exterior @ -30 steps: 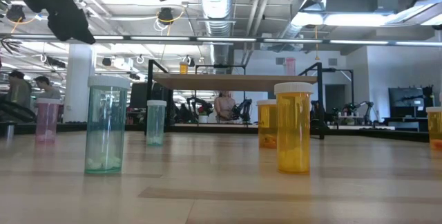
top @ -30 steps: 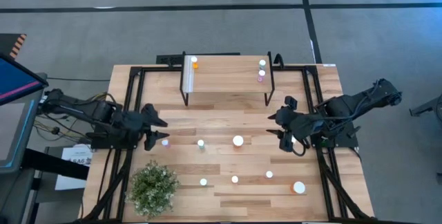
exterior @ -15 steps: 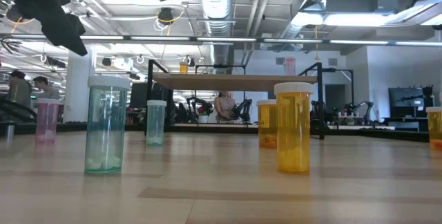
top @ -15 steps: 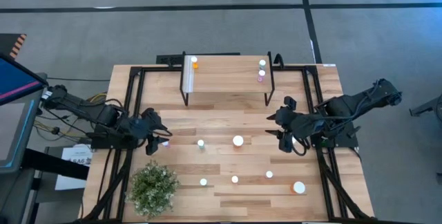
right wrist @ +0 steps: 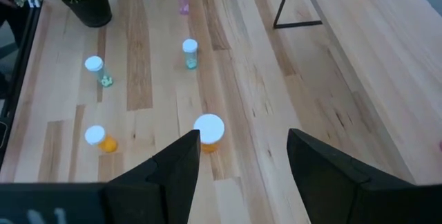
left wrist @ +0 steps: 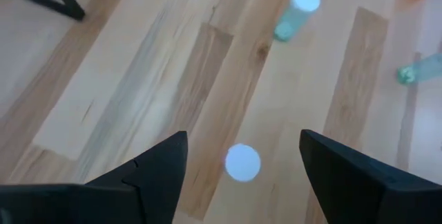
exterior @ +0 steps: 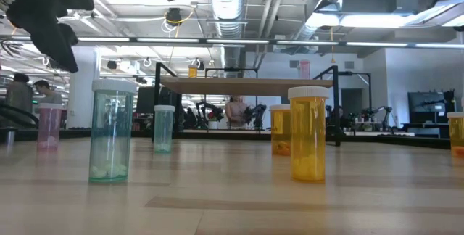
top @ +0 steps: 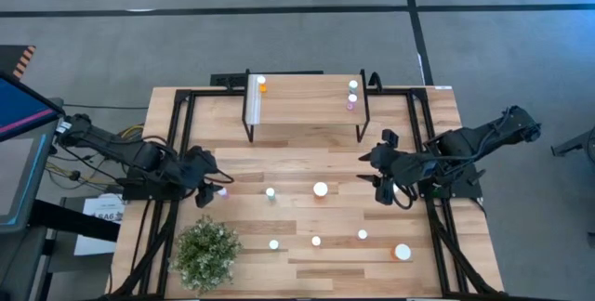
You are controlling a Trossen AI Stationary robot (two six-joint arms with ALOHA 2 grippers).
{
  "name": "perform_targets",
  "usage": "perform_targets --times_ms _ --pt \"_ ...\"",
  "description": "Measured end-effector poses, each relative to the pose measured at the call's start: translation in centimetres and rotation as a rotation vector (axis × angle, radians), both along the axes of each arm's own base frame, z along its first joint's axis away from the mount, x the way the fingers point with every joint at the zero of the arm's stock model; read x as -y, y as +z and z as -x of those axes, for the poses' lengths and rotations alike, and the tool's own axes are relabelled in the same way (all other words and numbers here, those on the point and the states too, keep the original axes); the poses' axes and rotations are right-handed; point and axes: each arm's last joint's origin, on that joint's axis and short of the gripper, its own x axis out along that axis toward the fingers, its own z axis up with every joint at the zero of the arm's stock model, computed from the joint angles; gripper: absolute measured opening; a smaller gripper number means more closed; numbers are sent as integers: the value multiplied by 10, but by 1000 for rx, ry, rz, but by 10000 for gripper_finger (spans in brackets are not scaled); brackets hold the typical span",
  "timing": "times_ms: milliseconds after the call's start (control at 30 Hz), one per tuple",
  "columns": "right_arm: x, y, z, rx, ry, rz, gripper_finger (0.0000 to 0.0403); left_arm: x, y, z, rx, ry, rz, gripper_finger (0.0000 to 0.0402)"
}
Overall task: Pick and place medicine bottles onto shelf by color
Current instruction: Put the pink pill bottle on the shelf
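My left gripper is open above a pink bottle at the table's left. In the left wrist view the bottle's white cap shows between the two fingers, lower down and apart from them. My right gripper is open and empty at the table's right, facing a larger orange bottle. The shelf stands on its black legs at the far middle, with an orange bottle at its left end and two bottles at its right end.
Several bottles stand upright on the table: pale green ones, small ones, and a large orange one near the right front. A potted plant stands at the near left. Black frame bars run along both table sides.
My left gripper has gone down toward the pink bottle, staying open. The bottles have kept still.
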Motion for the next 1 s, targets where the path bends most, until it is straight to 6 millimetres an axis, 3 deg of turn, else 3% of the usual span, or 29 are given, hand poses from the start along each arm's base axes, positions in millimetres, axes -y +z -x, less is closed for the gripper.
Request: perform_targets --times_ms 467,1000 --pt "0 0 0 1 3 0 239 11 -28 -26 -227 3 -15 293" --pt "0 0 0 2 2 -2 239 19 -46 -42 -311 -25 -20 293"
